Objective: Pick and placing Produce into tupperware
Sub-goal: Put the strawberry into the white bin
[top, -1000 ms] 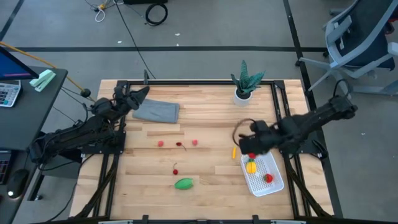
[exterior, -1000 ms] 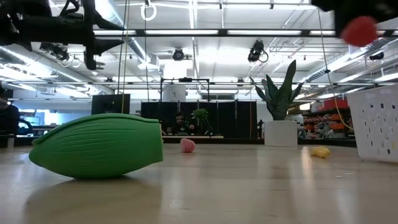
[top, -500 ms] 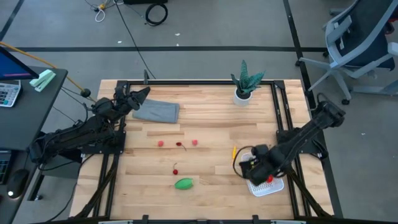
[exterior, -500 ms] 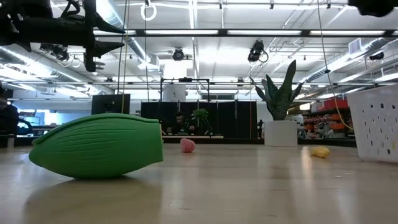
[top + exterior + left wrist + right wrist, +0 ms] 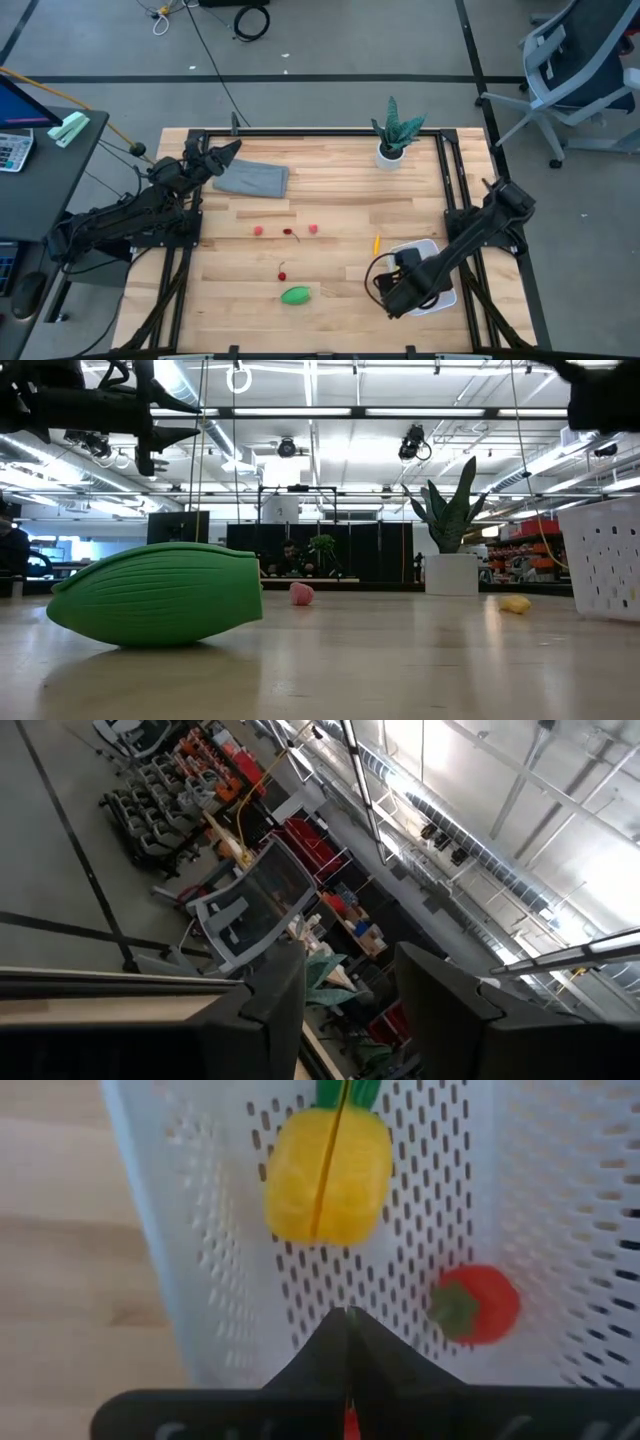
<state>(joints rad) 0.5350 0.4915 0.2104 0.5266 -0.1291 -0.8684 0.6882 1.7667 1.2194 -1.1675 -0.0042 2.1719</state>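
Your right gripper [image 5: 392, 298] has swung from above the far end down to the near end of the white perforated plastic basket [image 5: 437, 296], its jaws pressed together with a sliver of red showing between them. Just ahead of those jaws, inside the basket, lie a yellow toy fruit with a green top [image 5: 318, 1174] and a red toy fruit with a green stem [image 5: 474, 1304], apart from each other. Your left gripper [image 5: 226, 152] waits over the grey folded cloth [image 5: 252, 179], jaws parted, holding nothing. On the wooden counter [image 5: 330, 190], well away from both jaws, rests the large green oval toy vegetable [image 5: 295, 295].
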